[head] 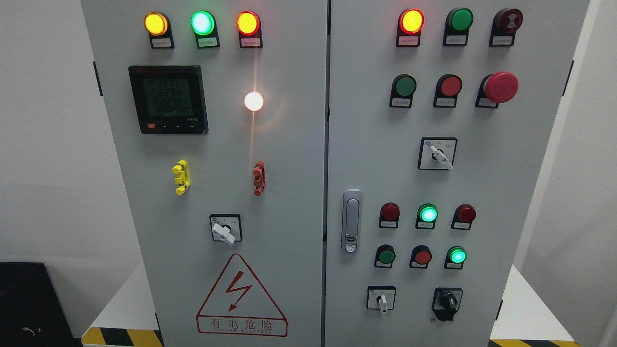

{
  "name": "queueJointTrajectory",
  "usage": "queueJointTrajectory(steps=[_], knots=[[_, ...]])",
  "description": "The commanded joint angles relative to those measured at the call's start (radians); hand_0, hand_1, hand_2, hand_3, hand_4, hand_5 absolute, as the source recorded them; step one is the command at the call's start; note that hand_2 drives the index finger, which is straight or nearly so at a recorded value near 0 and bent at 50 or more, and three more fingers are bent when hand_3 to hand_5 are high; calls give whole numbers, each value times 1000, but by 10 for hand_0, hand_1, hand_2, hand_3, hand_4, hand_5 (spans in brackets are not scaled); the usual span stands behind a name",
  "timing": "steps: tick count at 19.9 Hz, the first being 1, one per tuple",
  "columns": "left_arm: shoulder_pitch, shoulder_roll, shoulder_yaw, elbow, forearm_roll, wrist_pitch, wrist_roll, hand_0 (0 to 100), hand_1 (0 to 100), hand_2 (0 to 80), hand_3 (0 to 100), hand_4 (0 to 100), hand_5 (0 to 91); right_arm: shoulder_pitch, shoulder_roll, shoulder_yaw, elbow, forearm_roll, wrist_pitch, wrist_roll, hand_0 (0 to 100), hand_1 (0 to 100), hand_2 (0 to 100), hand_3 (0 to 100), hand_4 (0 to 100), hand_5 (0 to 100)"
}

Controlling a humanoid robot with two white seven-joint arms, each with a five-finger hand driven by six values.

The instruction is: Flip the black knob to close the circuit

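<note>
The black knob point(448, 302) sits at the lower right of the grey cabinet's right door point(506, 202), on a black plate with its grip standing roughly upright. To its left is a white-handled rotary switch point(382, 300) pointing down. Neither of my hands shows anywhere in the head view.
The right door also carries a white lever switch point(439, 155), a red mushroom stop button point(500, 87), rows of red and green lamps and a metal door handle point(352, 220). The left door has a digital meter point(168, 99), another white switch point(223, 231) and a red danger triangle point(241, 298).
</note>
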Motion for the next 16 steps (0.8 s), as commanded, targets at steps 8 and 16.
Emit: queueJointTrajectory(steps=[8,16], knots=[[0,0,0,0,0,-1,1,120,556,0,0,0,0,0,0,3,2,-34,-1,11,0,109,0,0,0,0],[0,0,0,0,0,-1,-1,120,556,0,0,0,0,0,0,-3,-16,-35,-21,74,0,92,0,0,0,0]])
